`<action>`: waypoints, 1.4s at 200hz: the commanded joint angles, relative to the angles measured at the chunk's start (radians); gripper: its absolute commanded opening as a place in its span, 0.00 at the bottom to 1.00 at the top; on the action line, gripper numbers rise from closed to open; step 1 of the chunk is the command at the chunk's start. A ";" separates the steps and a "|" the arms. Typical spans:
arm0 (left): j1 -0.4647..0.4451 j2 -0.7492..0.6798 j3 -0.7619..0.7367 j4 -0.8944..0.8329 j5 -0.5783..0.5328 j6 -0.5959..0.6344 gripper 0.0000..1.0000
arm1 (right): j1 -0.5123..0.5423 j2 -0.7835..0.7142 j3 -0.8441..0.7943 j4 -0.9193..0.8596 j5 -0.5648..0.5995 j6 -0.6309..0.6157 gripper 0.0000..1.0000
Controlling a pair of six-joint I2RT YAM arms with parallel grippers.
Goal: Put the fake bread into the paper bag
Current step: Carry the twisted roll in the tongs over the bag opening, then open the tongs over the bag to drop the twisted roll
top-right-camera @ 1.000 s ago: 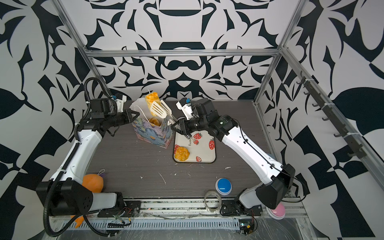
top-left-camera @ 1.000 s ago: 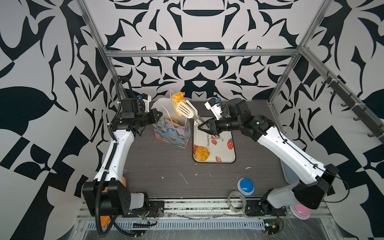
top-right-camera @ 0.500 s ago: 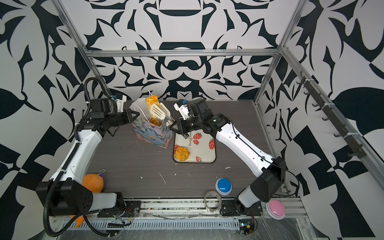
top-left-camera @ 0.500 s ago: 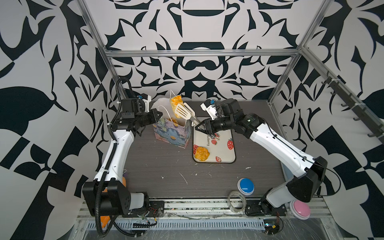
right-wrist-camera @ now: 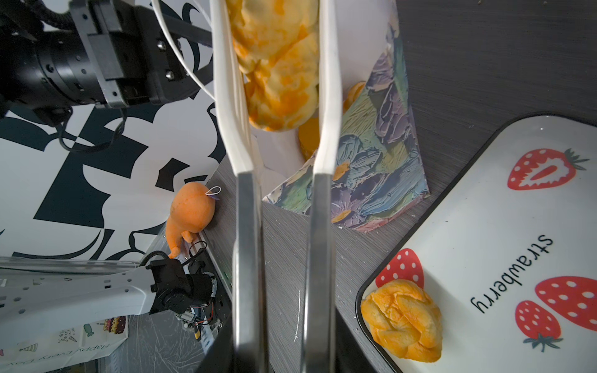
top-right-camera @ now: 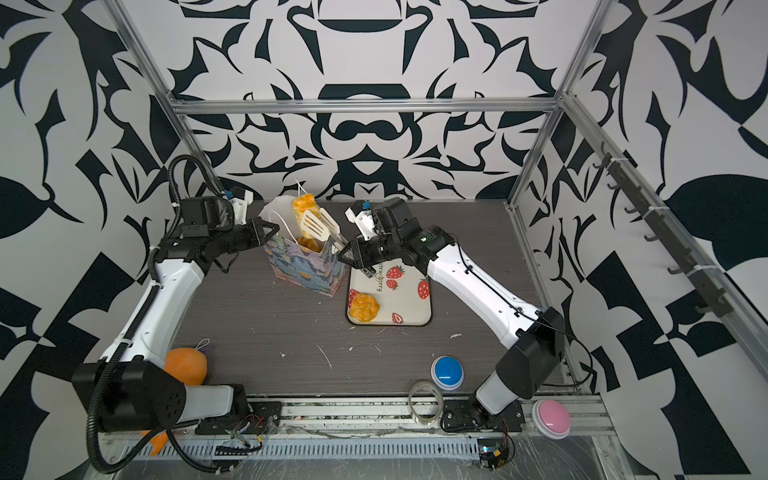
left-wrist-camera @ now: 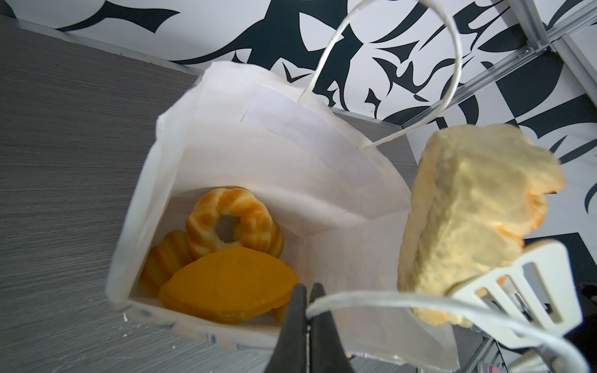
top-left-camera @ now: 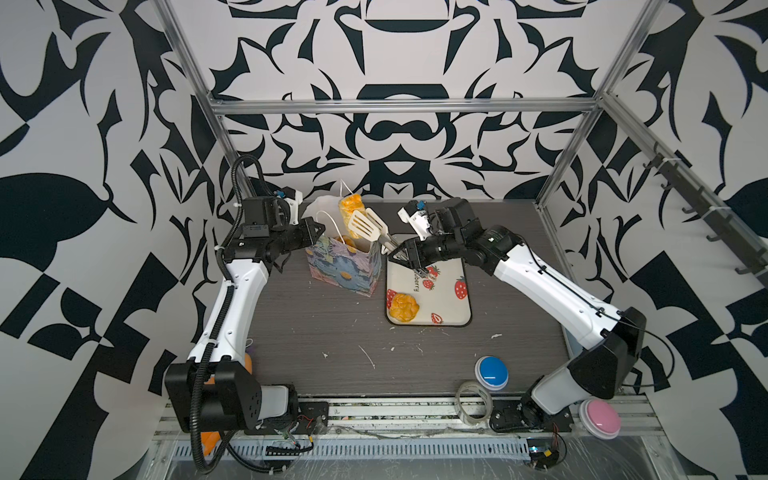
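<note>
Right end effector [top-left-camera: 406,258] grips tongs [top-left-camera: 366,224] clamping a loaf [top-left-camera: 349,207] over the open paper bag [top-left-camera: 345,272].
Left end effector [left-wrist-camera: 307,293] pinches the bag's cord handle [left-wrist-camera: 371,297]; a ring pastry [left-wrist-camera: 206,222] lies inside.

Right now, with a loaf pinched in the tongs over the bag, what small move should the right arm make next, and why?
Probably lower the tongs a little, toward the paper bag's open mouth. The loaf hangs clamped above the rim, near one side, so letting go here might miss. The left gripper is shut on a cord handle, steadying the bag.
</note>
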 commanded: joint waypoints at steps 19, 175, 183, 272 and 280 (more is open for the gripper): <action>-0.004 -0.002 -0.015 -0.009 0.007 0.003 0.02 | 0.005 -0.008 0.056 0.052 0.003 -0.004 0.37; -0.004 -0.002 -0.015 -0.010 0.005 0.005 0.01 | 0.005 -0.008 0.055 0.037 0.007 -0.006 0.43; -0.004 -0.001 -0.015 -0.011 0.005 0.004 0.02 | 0.005 -0.009 0.054 0.035 0.008 -0.006 0.44; -0.004 0.000 -0.015 -0.011 0.005 0.004 0.02 | 0.005 -0.015 0.066 0.026 0.015 -0.011 0.47; -0.004 -0.001 -0.015 -0.010 0.005 0.003 0.02 | 0.005 -0.016 0.066 0.026 0.015 -0.012 0.47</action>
